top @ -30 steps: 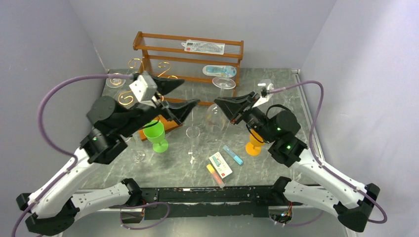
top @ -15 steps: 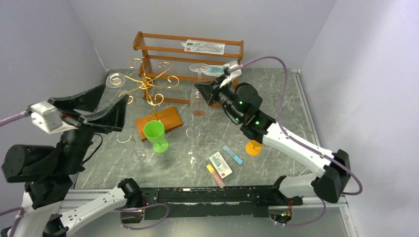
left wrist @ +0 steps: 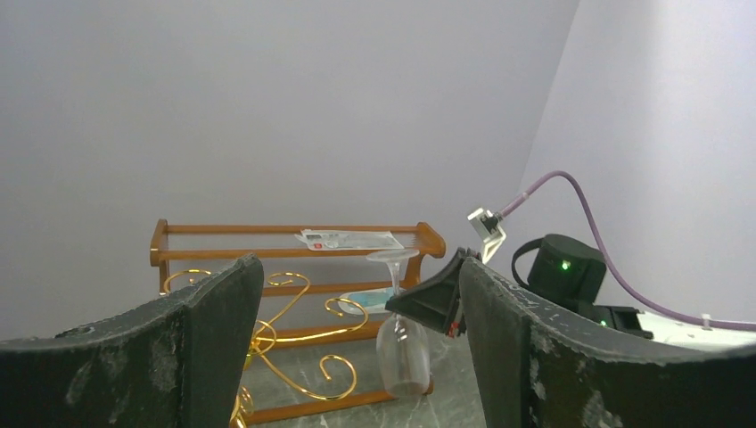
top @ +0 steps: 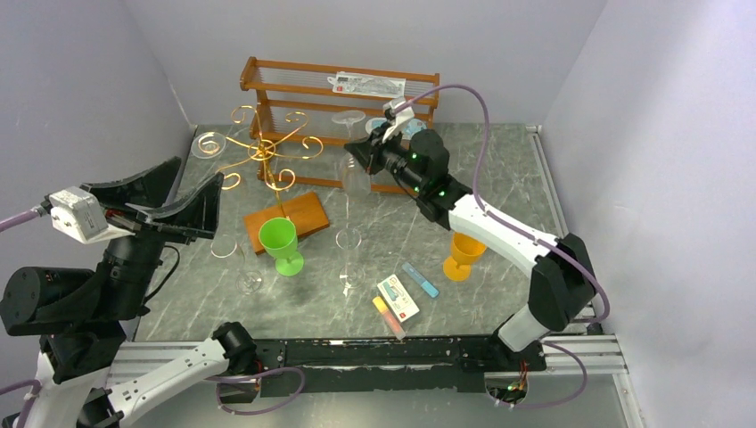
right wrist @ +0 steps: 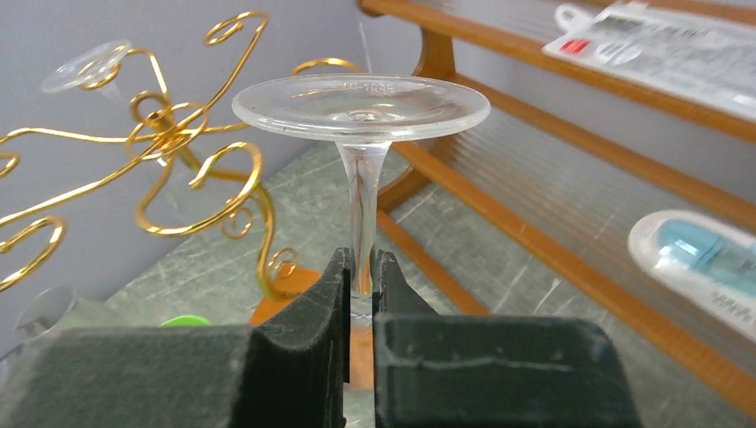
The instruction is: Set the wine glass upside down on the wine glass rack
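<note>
**Work surface.** The grey marble table [top: 508,205] is walled at the back and on both sides. Bare marble lies along its right edge. The two-tier wooden shelf [top: 294,89] stands against the back wall.

**Arms.** The left gripper [top: 200,171] hangs over the table's left edge, well apart from everything, with its claw spread wide and holding nothing. The right gripper [top: 355,152] reaches in front of the shelf. Its claw is pinching the stem of the wine glass [top: 355,181].

**Task items.** The wine glass rack [top: 265,150] stands at back left, with its curls reaching toward the shelf. The wine glass is held upside down, foot up and bowl down, just right of the rack's right-hand curls. It is apart from them and hangs on no arm.

**Small items.** A green goblet [top: 283,245], an orange goblet [top: 464,256] and packets [top: 398,297] crowd the front half.

**View differences.**
- Only the top view shows the front clutter.
- Only the right wrist view shows the pads [right wrist: 312,312] clamping the stem below the foot.
- The left wrist view shows the bowl hanging low beside the shelf's bottom rail.
</note>
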Controlling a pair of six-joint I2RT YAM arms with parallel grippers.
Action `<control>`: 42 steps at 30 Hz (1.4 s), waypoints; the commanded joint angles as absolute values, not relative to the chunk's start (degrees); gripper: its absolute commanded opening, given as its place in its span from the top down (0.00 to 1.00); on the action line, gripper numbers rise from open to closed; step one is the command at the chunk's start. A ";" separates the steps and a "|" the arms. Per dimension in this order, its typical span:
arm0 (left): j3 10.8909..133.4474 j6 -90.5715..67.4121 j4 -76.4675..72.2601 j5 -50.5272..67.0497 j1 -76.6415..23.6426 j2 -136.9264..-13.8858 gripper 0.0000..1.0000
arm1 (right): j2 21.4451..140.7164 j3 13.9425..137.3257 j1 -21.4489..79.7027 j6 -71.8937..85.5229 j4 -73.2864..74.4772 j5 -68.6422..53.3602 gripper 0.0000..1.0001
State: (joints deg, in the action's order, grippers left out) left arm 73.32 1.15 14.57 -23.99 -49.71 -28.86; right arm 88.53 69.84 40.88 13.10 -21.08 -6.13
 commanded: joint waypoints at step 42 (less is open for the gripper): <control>72.60 -6.11 16.41 -18.85 -49.85 -32.29 0.15 | 112.76 91.63 35.33 15.71 -36.90 -43.94 1.00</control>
